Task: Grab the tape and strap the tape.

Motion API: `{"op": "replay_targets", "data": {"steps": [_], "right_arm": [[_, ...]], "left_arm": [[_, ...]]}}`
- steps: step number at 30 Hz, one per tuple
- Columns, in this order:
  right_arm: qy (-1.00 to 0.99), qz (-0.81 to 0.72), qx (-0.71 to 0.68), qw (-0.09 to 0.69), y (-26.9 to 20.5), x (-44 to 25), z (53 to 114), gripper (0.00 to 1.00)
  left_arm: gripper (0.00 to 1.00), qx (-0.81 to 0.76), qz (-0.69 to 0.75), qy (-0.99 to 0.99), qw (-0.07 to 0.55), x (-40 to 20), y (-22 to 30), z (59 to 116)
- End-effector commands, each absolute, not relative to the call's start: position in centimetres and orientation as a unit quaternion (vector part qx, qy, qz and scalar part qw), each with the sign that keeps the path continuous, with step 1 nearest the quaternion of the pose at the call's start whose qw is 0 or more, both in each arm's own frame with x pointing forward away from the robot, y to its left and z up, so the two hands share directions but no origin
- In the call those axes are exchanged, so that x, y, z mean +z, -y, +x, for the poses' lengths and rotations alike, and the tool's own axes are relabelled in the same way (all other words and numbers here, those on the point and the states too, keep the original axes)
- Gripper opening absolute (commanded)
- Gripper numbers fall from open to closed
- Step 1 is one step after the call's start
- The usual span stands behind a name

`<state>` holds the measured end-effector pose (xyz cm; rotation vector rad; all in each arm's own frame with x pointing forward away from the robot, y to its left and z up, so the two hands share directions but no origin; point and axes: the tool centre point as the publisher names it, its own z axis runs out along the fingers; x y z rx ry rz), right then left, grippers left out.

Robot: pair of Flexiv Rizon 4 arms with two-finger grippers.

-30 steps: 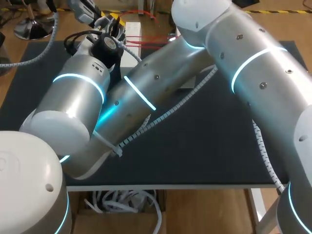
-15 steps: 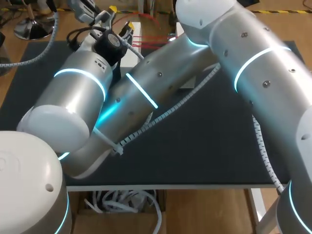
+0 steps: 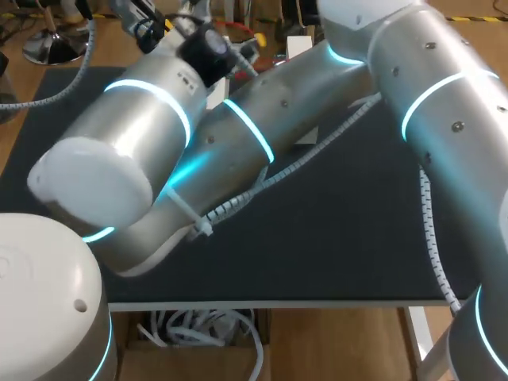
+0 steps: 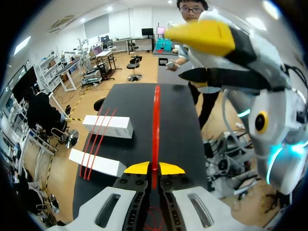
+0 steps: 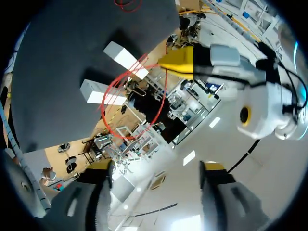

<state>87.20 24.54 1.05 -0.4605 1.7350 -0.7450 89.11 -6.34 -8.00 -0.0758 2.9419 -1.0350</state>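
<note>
Between the tips of your left gripper (image 4: 154,169), clamped together on it, the red tape (image 4: 155,120) ran straight ahead above the desk (image 4: 178,120). Your right gripper (image 5: 159,167) stood spread, empty. You would likely have done best holding it taut while routing toward the white boxes (image 4: 108,126).

A black table (image 3: 349,230) carries two long white boxes, set toward 12 o'clock at its far side. They lie parallel and apart, one (image 4: 108,126) farther along the edge than the other (image 4: 96,162). Each juts a little over the table's edge.
</note>
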Motion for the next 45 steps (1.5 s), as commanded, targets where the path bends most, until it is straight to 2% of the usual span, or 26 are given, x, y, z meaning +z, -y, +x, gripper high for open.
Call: {"op": "replay_targets", "data": {"steps": [1, 10, 21, 28, 37, 45], "right_arm": [[-0.743, -0.193, -0.313, 0.559, -21.0, 3.4, 88.4, 1.00], [-0.745, -0.165, -0.332, 0.555, -17.3, 4.5, 89.3, 1.00], [-0.745, -0.170, -0.334, 0.551, -16.4, 4.7, 89.6, 1.00], [-0.745, -0.170, -0.334, 0.551, -16.4, 4.7, 89.6, 1.00], [-0.745, -0.170, -0.334, 0.551, -16.4, 4.7, 89.6, 1.00], [-0.745, -0.170, -0.334, 0.551, -16.4, 4.7, 89.6, 1.00]], "left_arm": [[0.00, -0.330, -0.024, -0.944, 0.010, -7.9, 6.4, 89.1], [0.00, -0.330, -0.024, -0.944, 0.010, -7.9, 6.4, 89.1], [0.00, -0.330, -0.024, -0.944, 0.010, -7.9, 6.4, 89.1], [0.00, -0.243, -0.138, -0.958, -0.071, -10.9, 1.2, 86.6], [0.00, -0.125, -0.177, -0.963, -0.157, -14.6, -7.1, 85.1], [0.00, -0.082, -0.181, -0.963, -0.182, -15.8, -11.0, 85.9]]}}
